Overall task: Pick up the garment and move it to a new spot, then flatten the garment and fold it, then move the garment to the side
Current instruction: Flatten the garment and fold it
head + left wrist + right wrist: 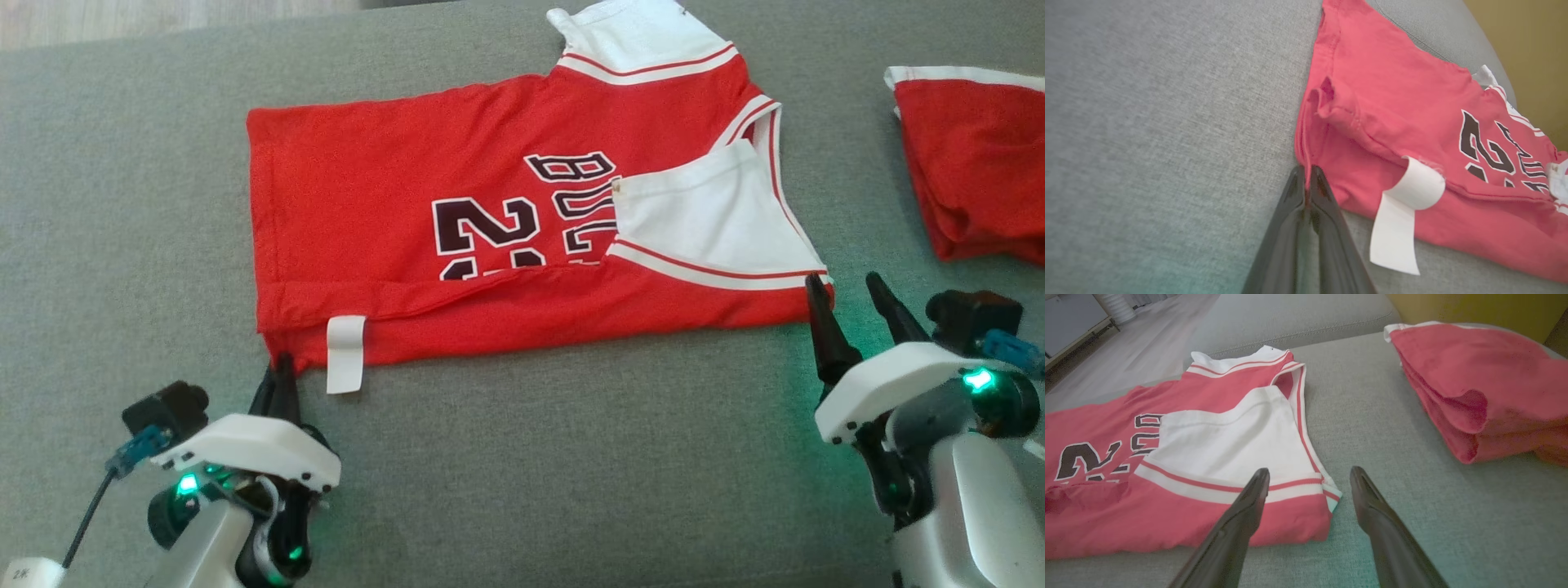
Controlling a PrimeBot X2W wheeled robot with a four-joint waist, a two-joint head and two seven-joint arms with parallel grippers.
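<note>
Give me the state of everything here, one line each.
jersey, lying flat, near edge and one sleeve folded in.
left tool, shut on jersey's hem corner.
right tool, open, by jersey's shoulder corner.
white label, hanging out of the fold.
second red garment, folded, apart on the right.

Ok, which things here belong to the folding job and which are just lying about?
Job: red jersey, left hand shut on its hem corner, right hand open at its other corner.
Lying about: folded red garment on the robot's right.
</note>
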